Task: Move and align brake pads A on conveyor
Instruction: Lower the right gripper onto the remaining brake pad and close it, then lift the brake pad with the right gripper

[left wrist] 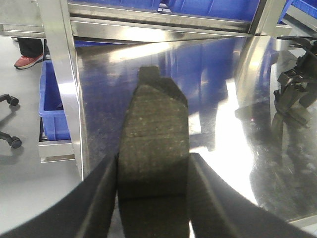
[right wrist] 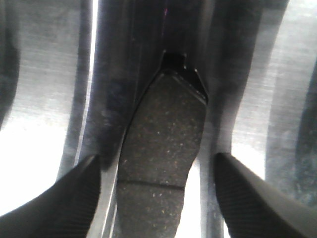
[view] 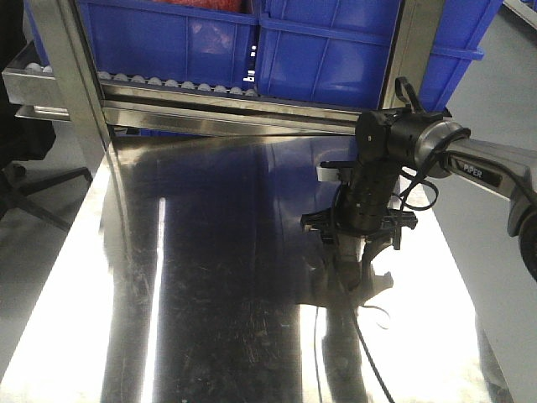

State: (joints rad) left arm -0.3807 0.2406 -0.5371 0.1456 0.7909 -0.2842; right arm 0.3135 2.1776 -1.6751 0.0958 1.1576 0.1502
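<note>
Brake pad A (left wrist: 153, 144) points straight ahead, clamped in my left jaws. My right jaws gape, seemingly clear of another pad (right wrist: 163, 148).

First brake pad (left wrist: 153, 129): dark grey, grainy, grooved mid-length, clamped in left end effector (left wrist: 153, 157). Second brake pad (right wrist: 166, 134): alike, flat on counter (right wrist: 39, 99), untouched between right end effector (right wrist: 156, 157) fingers.

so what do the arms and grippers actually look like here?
Right arm: grey link with white PIPER lettering, black wrist, loose black cables looped beside it. Right gripper: black, ribbed finger pads. Left gripper: plain black fingers; its arm is out of view.
</note>
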